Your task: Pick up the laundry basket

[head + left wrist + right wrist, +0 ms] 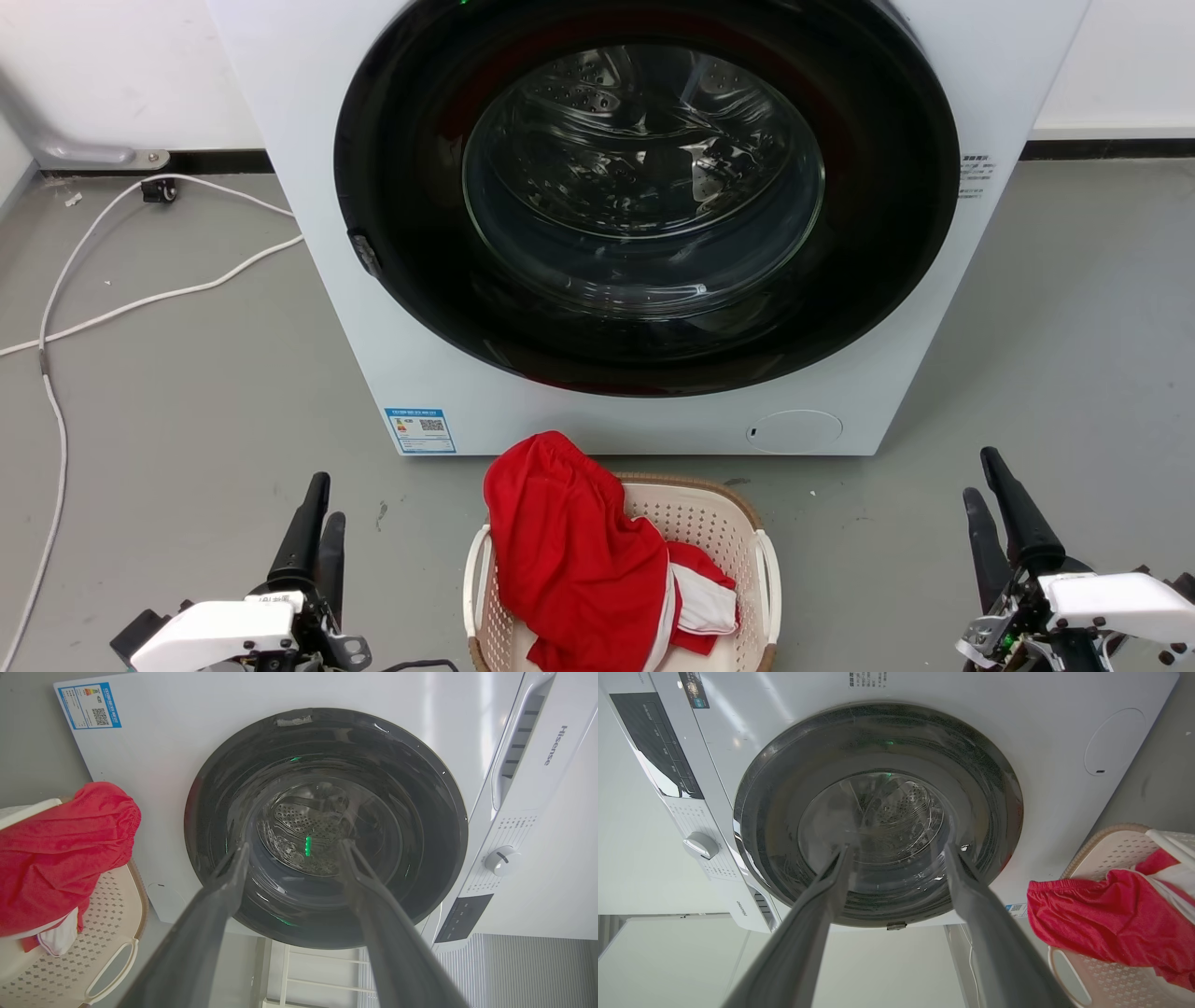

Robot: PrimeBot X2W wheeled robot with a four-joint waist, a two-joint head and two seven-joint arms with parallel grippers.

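Status: the lift is not yet begun.

The laundry basket (702,525) is sitting on the floor (187,420), just in front of the lower front edge of the washing machine (653,425), whose door is closed. A red garment (569,551) is lying in the basket and spilling over its far rim toward the machine. A white piece is showing beneath the garment. The basket's two white loop handles, left (474,579) and right (771,569), are standing exposed on its two sides.

The left gripper (327,499) is hovering to the basket's left and the right gripper (980,476) to its right. Each is well apart from the basket and touching nothing. In both wrist views the two dark fingers are standing spread with only the machine's door showing between them, so both end effectors are released and carrying nothing.

Assessment: nothing of the task is done. What is left is bringing the grippers in to the basket's sides, securing a hold at the handles or rim, and raising it off the floor. The loose garment is overhanging one edge and could slide during the lift.
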